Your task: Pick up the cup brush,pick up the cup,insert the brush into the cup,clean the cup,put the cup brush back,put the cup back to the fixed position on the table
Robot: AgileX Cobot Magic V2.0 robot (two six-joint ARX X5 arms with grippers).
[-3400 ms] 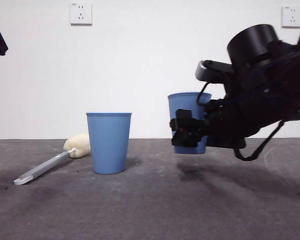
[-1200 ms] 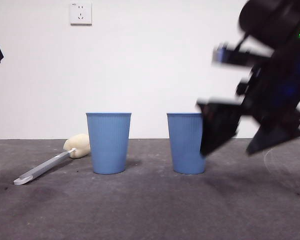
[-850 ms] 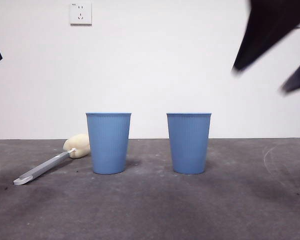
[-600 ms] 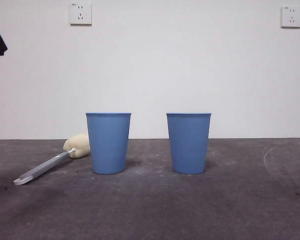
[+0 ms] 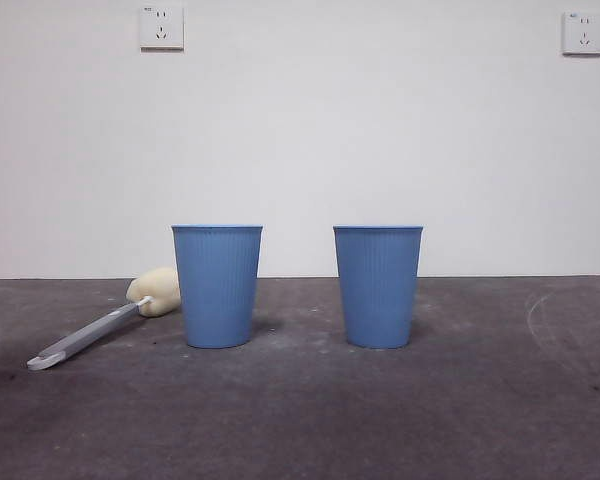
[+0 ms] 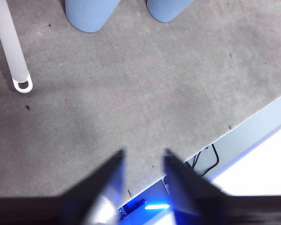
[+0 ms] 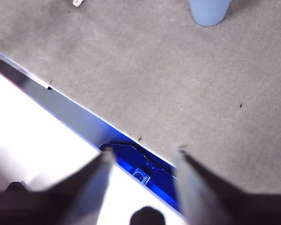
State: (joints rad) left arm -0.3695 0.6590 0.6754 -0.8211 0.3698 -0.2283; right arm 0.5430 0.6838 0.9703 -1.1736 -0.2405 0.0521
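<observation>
On the table [image 5: 480,400] you have the cup [image 5: 377,286] upright beside a second blue cup [image 5: 217,285]. Left of that, the cup brush [image 5: 105,322] lies flat. Your left gripper [image 6: 143,159] and right gripper [image 7: 143,154] hang spread, holding nothing.

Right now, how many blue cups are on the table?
2. One blue cup stands next to the cup brush's sponge head; the other cup stands apart to its side, alone. Both are upright on the table; none seems hidden.
</observation>
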